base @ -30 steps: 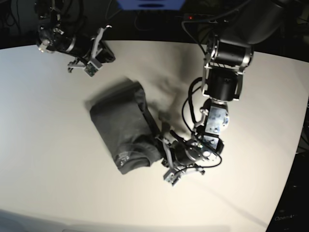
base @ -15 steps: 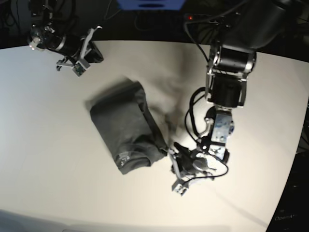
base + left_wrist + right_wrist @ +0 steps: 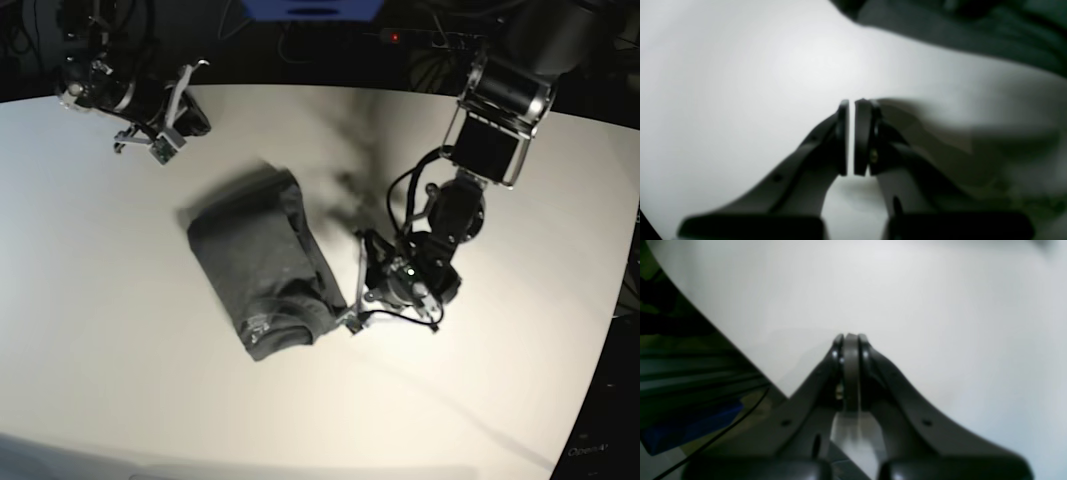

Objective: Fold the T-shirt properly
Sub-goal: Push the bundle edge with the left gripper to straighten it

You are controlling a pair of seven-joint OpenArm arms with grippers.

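Lying folded on the table, the T-shirt, both arms' jaws clenched, empty.

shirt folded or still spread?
Folded: the T-shirt lies as a compact layered bundle on the table, no sleeves spread out.

The base camera is looking down from high above, taking in the whole white table with both arms at its far side. The left wrist camera is riding close behind the left gripper, facing along its fingers toward the shirt. The right wrist camera is sitting equally close behind the right gripper, facing the table's edge. All three are sharing the tabletop.
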